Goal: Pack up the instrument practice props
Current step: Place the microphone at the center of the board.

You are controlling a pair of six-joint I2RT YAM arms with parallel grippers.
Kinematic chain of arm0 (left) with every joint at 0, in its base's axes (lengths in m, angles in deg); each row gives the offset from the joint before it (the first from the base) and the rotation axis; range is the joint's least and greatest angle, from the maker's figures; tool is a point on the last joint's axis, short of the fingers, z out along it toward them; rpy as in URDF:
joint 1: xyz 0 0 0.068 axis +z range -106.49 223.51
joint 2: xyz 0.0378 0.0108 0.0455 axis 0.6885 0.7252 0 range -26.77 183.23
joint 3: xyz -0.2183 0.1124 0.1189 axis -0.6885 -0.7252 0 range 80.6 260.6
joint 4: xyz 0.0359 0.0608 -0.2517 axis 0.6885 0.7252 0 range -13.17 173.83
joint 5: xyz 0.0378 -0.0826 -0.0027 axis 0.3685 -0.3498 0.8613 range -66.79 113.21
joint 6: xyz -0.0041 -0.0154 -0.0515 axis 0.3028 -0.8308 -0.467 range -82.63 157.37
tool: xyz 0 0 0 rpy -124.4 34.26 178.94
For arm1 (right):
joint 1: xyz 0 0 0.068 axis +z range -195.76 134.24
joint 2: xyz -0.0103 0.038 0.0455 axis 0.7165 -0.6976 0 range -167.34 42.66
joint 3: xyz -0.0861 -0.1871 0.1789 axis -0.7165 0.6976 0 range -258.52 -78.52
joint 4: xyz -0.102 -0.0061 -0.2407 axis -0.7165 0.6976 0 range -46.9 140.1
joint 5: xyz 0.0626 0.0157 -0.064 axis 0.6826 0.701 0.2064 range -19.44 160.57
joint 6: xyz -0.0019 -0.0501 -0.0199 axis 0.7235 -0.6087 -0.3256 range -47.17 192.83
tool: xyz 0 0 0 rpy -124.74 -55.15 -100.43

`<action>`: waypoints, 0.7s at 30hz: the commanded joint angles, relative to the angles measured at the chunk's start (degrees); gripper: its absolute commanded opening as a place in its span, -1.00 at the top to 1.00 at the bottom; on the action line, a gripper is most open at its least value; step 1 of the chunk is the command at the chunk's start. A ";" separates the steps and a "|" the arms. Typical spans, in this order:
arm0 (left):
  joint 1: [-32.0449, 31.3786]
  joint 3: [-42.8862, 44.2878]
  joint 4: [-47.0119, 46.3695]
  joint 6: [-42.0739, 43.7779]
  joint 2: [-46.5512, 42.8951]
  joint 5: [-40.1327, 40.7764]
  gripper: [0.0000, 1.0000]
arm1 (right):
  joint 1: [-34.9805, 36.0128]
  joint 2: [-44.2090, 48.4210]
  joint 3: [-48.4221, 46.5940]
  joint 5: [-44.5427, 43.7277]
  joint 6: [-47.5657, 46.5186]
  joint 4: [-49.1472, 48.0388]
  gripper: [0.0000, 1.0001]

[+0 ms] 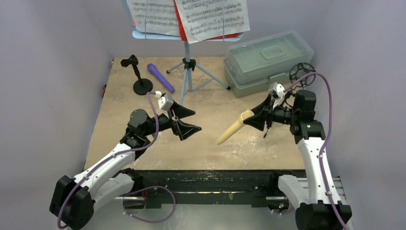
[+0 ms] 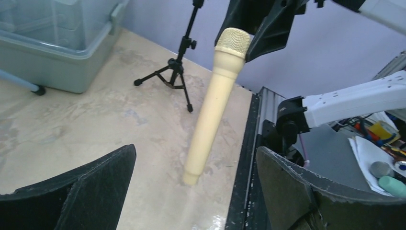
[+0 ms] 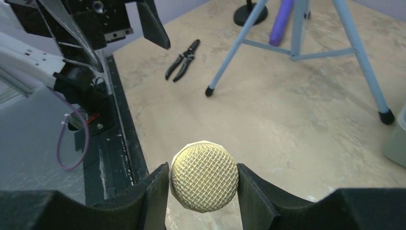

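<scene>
The tan toy microphone, smooth-bodied with a gold mesh head, slants at frame centre, head pinched between the right fingers, over a mottled beige desk enclosed by lavender walls, left fingers spread wide, empty.

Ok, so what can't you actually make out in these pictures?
Right wrist view: body of the tan toy microphone, hidden behind its own mesh head.
Top view: white sheet-music pages, cut off by the upper edge.
Top view: black tripod mic holder with ring, mostly behind the right arm.
Top view: contents of the translucent grey-green lidded plastic box, obscured by its cloudy walls.
</scene>
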 commanded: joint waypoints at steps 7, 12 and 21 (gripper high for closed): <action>-13.02 0.57 -9.07 -14.20 7.20 15.27 -1.00 | -0.44 2.84 12.87 20.32 18.11 -30.84 1.00; -20.73 5.44 -0.75 -13.31 10.18 30.04 -1.00 | -0.44 4.11 14.66 20.61 22.16 -34.00 1.00; -23.22 1.27 -17.07 -12.90 15.44 20.76 -1.00 | -0.44 5.02 16.05 21.48 26.36 -38.85 1.00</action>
